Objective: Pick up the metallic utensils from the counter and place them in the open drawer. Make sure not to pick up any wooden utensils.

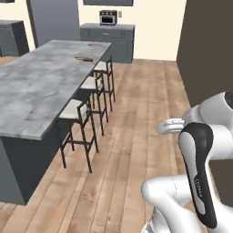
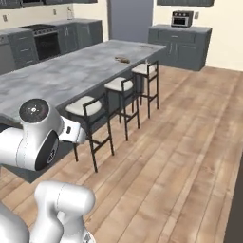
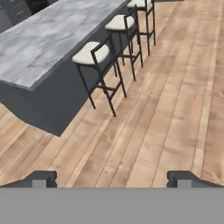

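Note:
The counter (image 1: 41,86) is a long grey-veined marble island top, also seen in the right base view (image 2: 71,76) and at the upper left of the hand view (image 3: 48,39). Near its far end lie small slim utensils, one brownish group (image 1: 84,58) (image 2: 122,59) and another further back (image 1: 94,44) (image 2: 144,46); they are too small to tell metal from wood. My gripper (image 3: 113,179) hangs open over bare wooden floor, well short of the island, with nothing between its fingertips (image 3: 43,178). The open drawer is out of view.
Three black-framed stools with pale seats (image 1: 75,109) (image 2: 85,107) (image 3: 89,52) line the island's near side. Dark cabinets with a toaster oven (image 1: 108,17) (image 2: 182,18) stand at the back. A grey cabinet is far left, and a dark wall (image 1: 205,45) rises on the right.

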